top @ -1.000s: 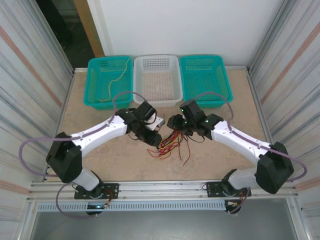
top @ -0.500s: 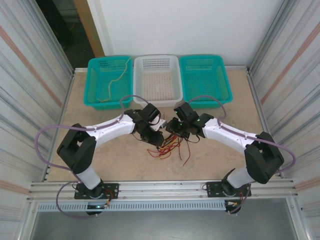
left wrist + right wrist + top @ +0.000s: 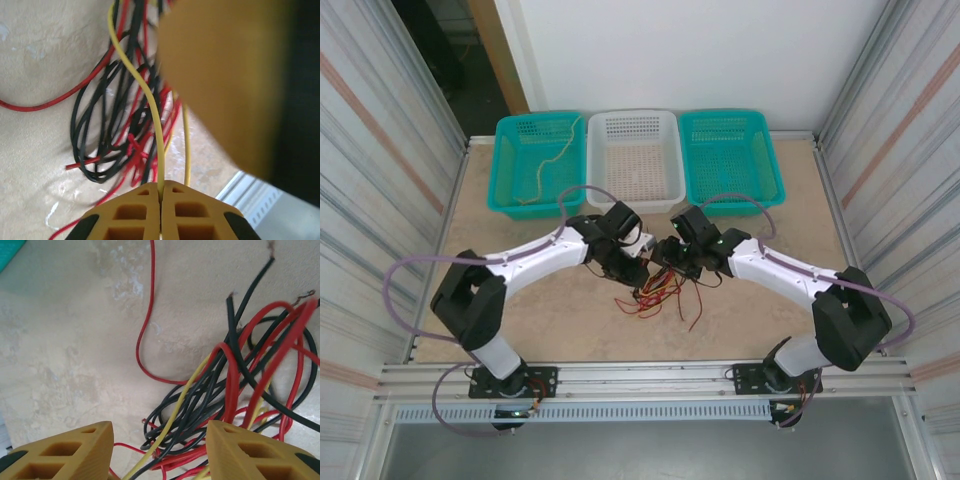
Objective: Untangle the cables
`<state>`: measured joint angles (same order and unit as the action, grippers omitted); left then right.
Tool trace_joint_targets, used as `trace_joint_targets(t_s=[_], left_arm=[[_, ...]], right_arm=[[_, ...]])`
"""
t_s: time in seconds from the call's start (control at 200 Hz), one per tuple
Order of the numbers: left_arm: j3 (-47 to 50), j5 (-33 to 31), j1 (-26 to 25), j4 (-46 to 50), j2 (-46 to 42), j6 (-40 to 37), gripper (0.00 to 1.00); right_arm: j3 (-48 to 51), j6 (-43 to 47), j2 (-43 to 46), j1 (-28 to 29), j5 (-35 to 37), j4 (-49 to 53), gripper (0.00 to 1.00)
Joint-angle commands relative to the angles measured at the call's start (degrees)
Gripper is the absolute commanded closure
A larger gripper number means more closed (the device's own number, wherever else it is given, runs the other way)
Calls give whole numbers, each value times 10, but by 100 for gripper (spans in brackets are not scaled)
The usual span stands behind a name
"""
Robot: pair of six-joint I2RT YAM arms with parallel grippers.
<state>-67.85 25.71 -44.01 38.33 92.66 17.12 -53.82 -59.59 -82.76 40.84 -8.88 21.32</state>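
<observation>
You have the cables (image 3: 658,293) in one loose knot on the beige table (image 3: 570,320), near its middle and a little toward the near edge, between your two arms. They are thin wires in red, black and yellow, looped over and through one another. Several red ends trail out of the heap toward the near edge. In the right wrist view one long red strand curves away alone across the bare tabletop, and a few cut ends show bare tips.

In the left wrist view black loops lie wound around red ones, and a yellow cable (image 3: 145,95) rises out of them. Your left gripper (image 3: 161,192) is clenched on that yellow cable: the strand runs straight into the seam between its closed orange fingers (image 3: 130,220). A second yellow strand passes just beside them.

Your right gripper (image 3: 157,440) is released, with its fingers standing well apart over the heap. Yellow, black and red strands show in the gap between them.
</observation>
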Motion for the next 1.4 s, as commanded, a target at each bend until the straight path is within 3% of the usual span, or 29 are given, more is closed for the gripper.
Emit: trace_joint_targets(t_s=[0.0, 0.401, 0.707, 0.937, 1.253, 1.398], left_arm=[[-35, -9, -3, 43, -68, -26, 100], [-95, -14, 6, 35, -146, -24, 100], [-111, 86, 61, -11, -176, -1, 100], [-99, 203, 110, -73, -189, 22, 100], [-60, 244, 152, -128, -204, 56, 100], [14, 244, 164, -282, -237, 150, 100]], right_arm=[[5, -8, 17, -5, -7, -18, 48], [16, 4, -1, -8, 17, 17, 51], [56, 1, -19, -37, 9, 16, 51], [67, 1, -11, -58, 3, 33, 51], [17, 51, 184, -63, 74, 125, 44], [7, 66, 304, -75, 105, 129, 35]])
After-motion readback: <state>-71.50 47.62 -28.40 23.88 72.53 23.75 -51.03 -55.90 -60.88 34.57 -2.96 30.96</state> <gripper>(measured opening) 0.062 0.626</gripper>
